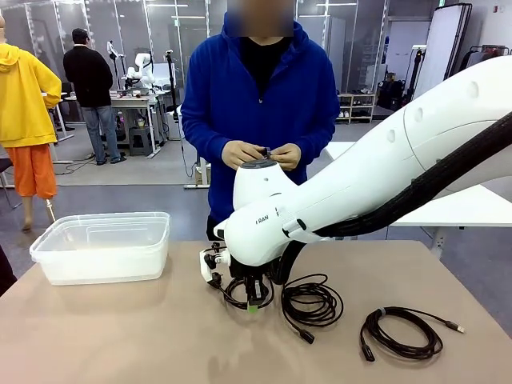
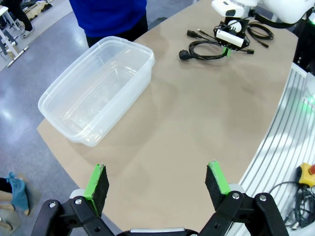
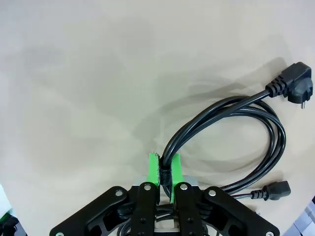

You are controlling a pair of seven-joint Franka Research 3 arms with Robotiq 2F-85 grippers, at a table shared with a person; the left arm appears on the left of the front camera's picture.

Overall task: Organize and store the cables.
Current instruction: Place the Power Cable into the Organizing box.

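Cable coil (image 3: 278, 137), black, mains plug at one end, appliance connector at the other: right gripper (image 3: 165, 169) is pinching it narrowly at the wrap band, low centre of the front view.

Item is lying on the tan table (image 1: 120, 336), loops fanning to the right of the wrist frame with both ends hanging free of the band. A second coil (image 1: 336, 306) is sitting just beside it, and a third coil (image 1: 400, 350), silver-tipped, is lying at lower right. The clear bin (image 1: 104, 264) is waiting at mid left. The left gripper (image 2: 157, 184) is hovering spread wide and holding nothing. Hazards, as judged: the single-point grip is leaving the loops free to sag or slide out of the band. A trailing plug is likely to hook the neighbouring coil or catch the bin's rim.
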